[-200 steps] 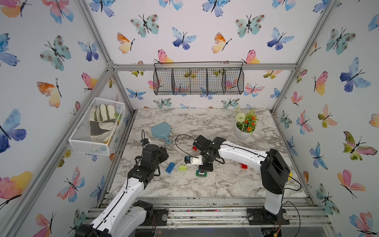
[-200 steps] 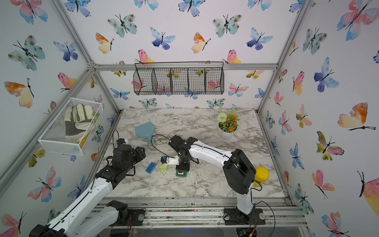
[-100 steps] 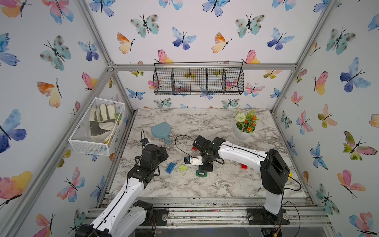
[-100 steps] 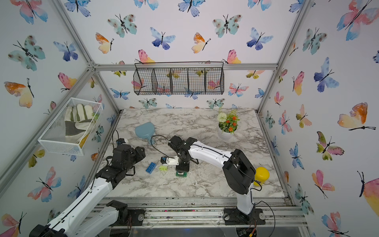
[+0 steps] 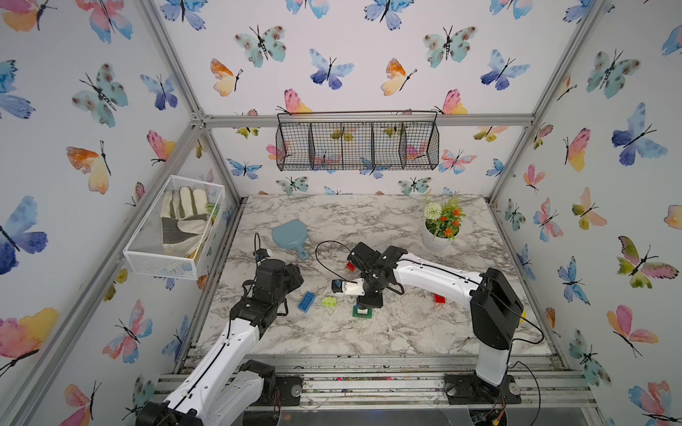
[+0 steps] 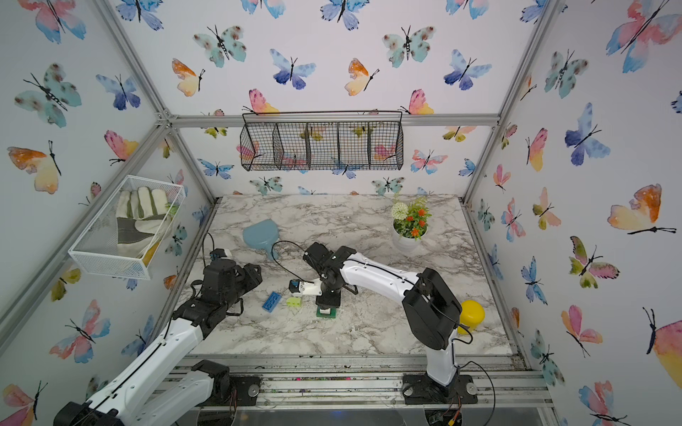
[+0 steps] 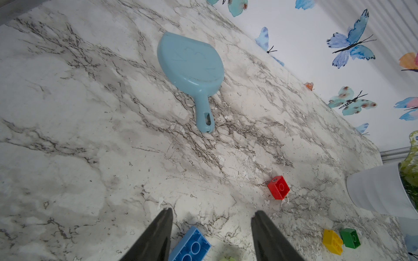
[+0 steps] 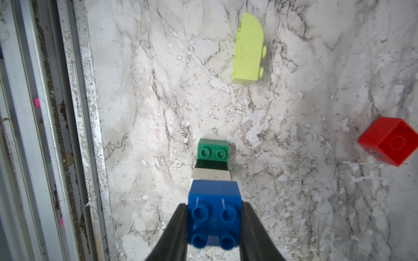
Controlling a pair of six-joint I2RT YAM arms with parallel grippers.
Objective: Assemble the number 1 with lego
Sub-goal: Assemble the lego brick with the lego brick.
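Observation:
My right gripper is shut on a blue square lego brick. That brick tops a small stack, over a white brick and a green base brick. The stack stands mid-table in both top views. My left gripper hangs open over an upside-down blue oblong brick, touching nothing. A lime brick lies between the blue oblong brick and the stack. Loose red bricks lie further off. One yellow brick and one green brick sit together.
A pale blue scoop lies at the back left. A white flower pot stands at the back right. A yellow round object sits behind the right arm's base. A mesh basket with gloves hangs on the left wall.

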